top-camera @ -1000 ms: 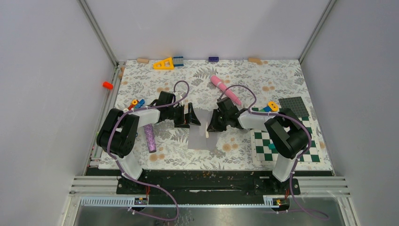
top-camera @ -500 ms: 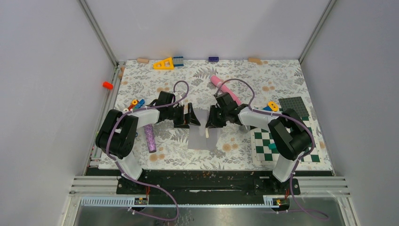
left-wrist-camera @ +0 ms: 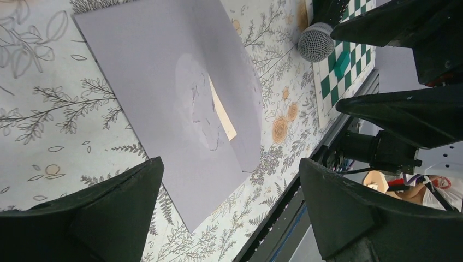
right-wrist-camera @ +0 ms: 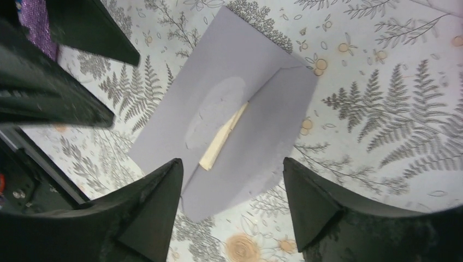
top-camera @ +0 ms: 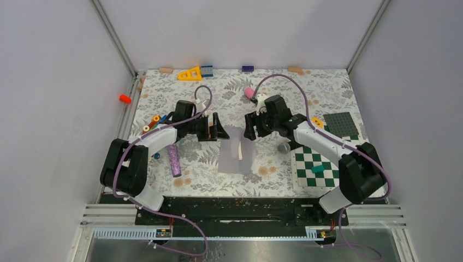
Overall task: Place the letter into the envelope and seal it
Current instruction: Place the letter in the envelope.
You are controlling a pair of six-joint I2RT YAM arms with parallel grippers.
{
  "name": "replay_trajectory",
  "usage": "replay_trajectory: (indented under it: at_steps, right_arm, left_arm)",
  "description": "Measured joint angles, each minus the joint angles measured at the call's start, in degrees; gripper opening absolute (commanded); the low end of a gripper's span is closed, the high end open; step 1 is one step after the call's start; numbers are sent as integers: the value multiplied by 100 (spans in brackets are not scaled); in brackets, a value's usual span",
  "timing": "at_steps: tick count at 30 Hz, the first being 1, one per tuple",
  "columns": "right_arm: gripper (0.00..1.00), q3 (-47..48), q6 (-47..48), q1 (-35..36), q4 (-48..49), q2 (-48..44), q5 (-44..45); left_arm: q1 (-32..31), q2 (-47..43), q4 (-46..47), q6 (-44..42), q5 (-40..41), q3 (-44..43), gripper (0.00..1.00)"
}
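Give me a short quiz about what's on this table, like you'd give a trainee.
1. True or false: the right pincer is clamped on the envelope.
2. Which lies on the checkerboard mat? A teal block; B pink tube; C yellow triangle.
3. What colour is the strip showing at the envelope's flap edge?
Key: 1 false, its jaws stand open above it. 2 A. 3 cream.
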State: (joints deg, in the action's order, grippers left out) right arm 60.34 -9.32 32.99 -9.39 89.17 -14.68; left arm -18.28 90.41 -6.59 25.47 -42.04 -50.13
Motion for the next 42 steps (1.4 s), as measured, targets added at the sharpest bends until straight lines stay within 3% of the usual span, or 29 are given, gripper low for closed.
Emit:
replay_trajectory:
  at_steps: [7,13,15,18,29,34,42]
  right_arm:
    - [82,-122,785,-136,-409,-426,-306]
    - [84,-138,1117,-177,-562,-516,-553]
    - [89,-140,1228,-179,-564,-573,-557]
    - [99,-181,1344,-199,-553,-721,-553]
    - [100,-407,1491,-280,-505,-949,-560]
    - [100,-455,1508,-291,-492,-949,-599]
    - [100,-474,1508,-317,-492,-949,-634]
  left_arm:
    - [160,-586,-393,-308,35,-289,99]
    - [186,-1329,-953,-1095,509,-1016,99]
    - [186,-1464,-1316,-1475,782,-1368,99]
    - [208,-1440,-1976,-2074,1309,-2009,99]
    - [505,-1290,-3248,-3615,3016,-2236,99]
    - [511,-946,-3377,-3921,3541,-2087,98]
    - [531,-356,-3644,-4159,3960,-2048,89]
